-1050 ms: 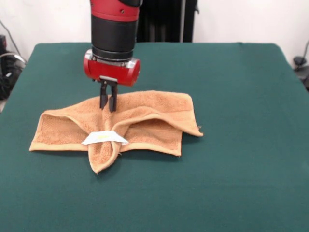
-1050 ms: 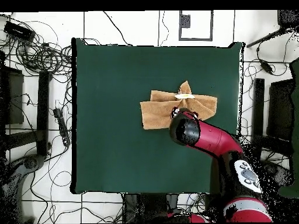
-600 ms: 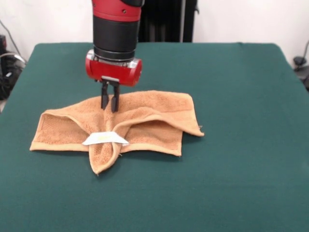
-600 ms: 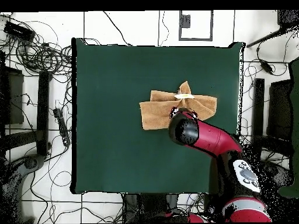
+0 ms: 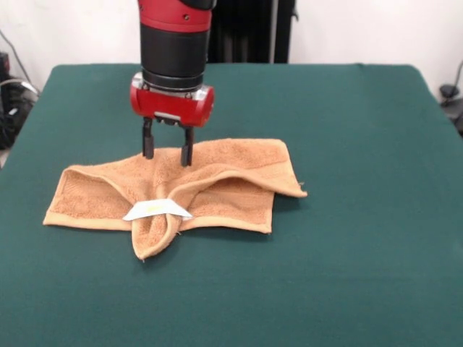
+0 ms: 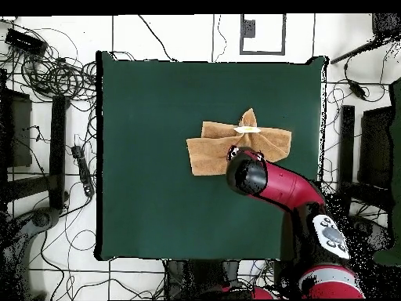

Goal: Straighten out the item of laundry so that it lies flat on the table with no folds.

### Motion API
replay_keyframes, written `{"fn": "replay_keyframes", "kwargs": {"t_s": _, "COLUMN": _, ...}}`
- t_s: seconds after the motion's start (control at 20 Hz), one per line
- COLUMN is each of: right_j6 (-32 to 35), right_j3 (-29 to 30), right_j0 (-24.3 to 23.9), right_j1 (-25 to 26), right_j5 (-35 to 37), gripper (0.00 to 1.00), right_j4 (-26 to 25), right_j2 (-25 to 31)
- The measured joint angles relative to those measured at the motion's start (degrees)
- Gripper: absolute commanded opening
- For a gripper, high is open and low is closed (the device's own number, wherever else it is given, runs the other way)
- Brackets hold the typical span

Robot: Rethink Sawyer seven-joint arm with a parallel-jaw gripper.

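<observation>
Currently gripper (image 5: 167, 150) over towel (image 5: 217, 184), fingers (image 5: 147, 144) apart, tips at far edge of cloth, nothing clamped. Towel bunched on green surface (image 5: 362, 217), roughly mid-surface: two flaps spread sideways, pinched ridge in middle running toward camera, white tag (image 5: 155, 209) on top of ridge. Overhead: arm (image 6: 274, 184) covers towel's near edge.

Front view: camera set low and close across the table (image 5: 376, 238), facing the arm (image 5: 173, 50), which enters at top centre. Overhead view: camera high, looking straight down; whole table (image 6: 157, 157) framed, cabled floor around. Shared: the green tabletop, the towel (image 5: 217, 184) and the arm.
</observation>
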Motion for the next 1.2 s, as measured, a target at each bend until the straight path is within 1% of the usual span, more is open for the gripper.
{"fn": "replay_keyframes", "kwargs": {"t_s": 0.5, "right_j6": 0.00, "right_j3": -1.22, "right_j0": 0.13, "right_j1": 0.42, "right_j5": 4.56, "gripper": 1.00, "right_j4": -0.01, "right_j2": 0.00}}
{"fn": "replay_keyframes", "kwargs": {"t_s": 1.2, "right_j6": 0.00, "right_j3": -9.38, "right_j0": 0.28, "right_j1": 3.21, "right_j5": 6.53, "gripper": 1.00, "right_j4": -0.04, "right_j2": 0.01}}
